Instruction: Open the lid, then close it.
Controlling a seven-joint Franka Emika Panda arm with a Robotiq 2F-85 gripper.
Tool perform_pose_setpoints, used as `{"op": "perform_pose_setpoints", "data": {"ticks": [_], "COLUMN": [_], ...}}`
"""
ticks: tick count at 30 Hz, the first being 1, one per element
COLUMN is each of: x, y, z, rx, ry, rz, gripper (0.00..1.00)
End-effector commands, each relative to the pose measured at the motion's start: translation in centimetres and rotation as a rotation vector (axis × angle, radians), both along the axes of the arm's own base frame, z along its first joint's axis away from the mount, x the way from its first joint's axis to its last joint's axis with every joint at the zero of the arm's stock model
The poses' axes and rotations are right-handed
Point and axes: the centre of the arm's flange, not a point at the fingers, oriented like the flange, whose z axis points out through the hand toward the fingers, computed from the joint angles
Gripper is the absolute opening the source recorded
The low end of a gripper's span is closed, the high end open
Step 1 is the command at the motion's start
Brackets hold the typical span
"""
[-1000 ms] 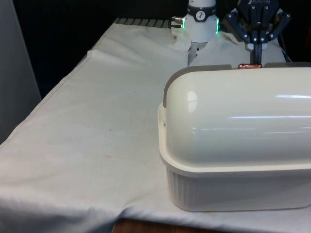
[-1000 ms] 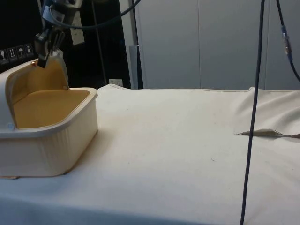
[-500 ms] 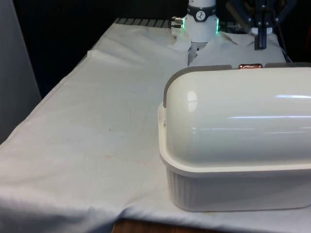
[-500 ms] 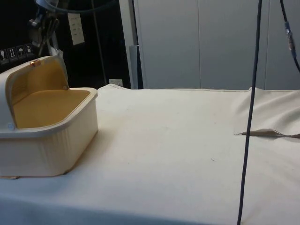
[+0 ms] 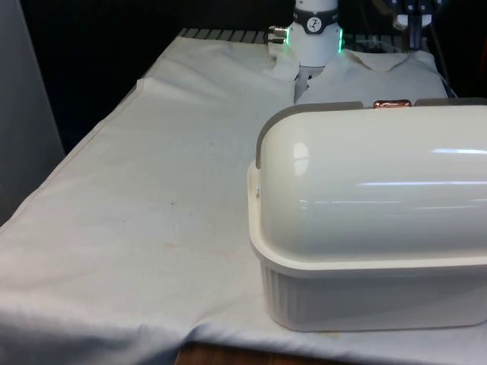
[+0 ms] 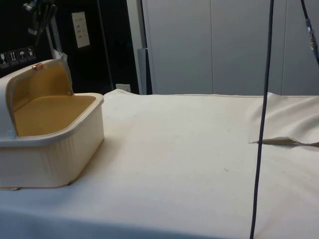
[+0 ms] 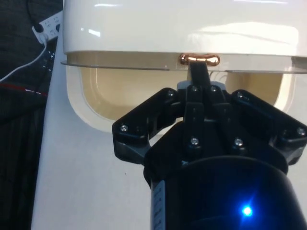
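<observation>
A cream bread box (image 5: pixel 365 228) stands on the table at the front view's right. Its rounded lid (image 5: pixel 373 167) is rolled back, so the side view shows the tan inside (image 6: pixel 50 112) uncovered. A small copper handle (image 5: pixel 392 103) (image 6: pixel 37 66) (image 7: pixel 199 59) sits on the lid's raised edge. My gripper (image 5: pixel 413 34) (image 6: pixel 40 22) hangs well above that handle and touches nothing. In the wrist view its fingertips (image 7: pixel 198 75) are pressed together, shut with nothing between them.
White cloth (image 5: pixel 152 190) covers the table, and a wide bare stretch of it (image 6: pixel 199 149) lies beside the box. A dark cable (image 6: pixel 261 124) hangs down in the side view. The robot's base (image 5: pixel 316 38) stands behind the box.
My gripper was at the lid's copper handle a second ago. It has since let go and risen straight up. The lid has stayed rolled back.
</observation>
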Motion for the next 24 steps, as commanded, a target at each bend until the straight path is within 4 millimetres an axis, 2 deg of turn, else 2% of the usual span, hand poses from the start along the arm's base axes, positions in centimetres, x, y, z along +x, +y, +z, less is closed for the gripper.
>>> {"op": "perform_pose_setpoints", "data": {"ticks": [1,13,24], "x": [0.1,0.5,0.6], "y": [0.1,-0.1,0.2], "z": [0.3,2.2,2.6], "rx": [0.011,0.006,-0.005], "ry": [0.012,0.055,0.09], "rz": [0.006,0.001,0.008], "gripper": [0.0,0.0,0.0]}}
